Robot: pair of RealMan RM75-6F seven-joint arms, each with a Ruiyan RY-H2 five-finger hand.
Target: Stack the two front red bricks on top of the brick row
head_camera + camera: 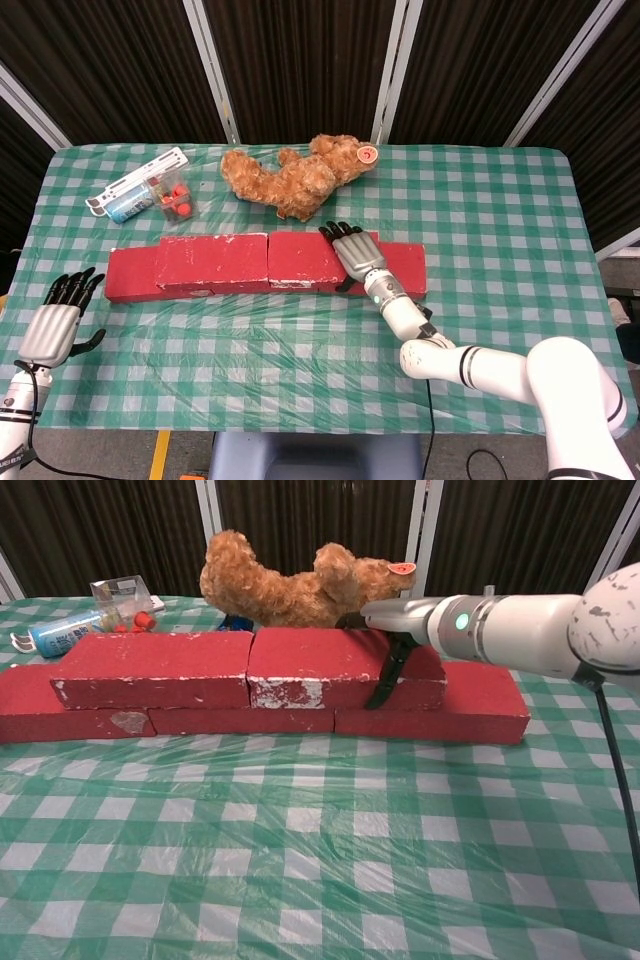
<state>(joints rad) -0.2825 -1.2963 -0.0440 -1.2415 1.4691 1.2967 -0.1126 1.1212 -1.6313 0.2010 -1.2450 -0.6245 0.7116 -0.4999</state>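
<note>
Two upper bricks sit atop brick row, frame centre. Our right hand clasps right one, palm on top, thumb down front face (left hand idle, fingers apart). We judge bricks rigid, heavy, gritty; take by long faces.
</note>
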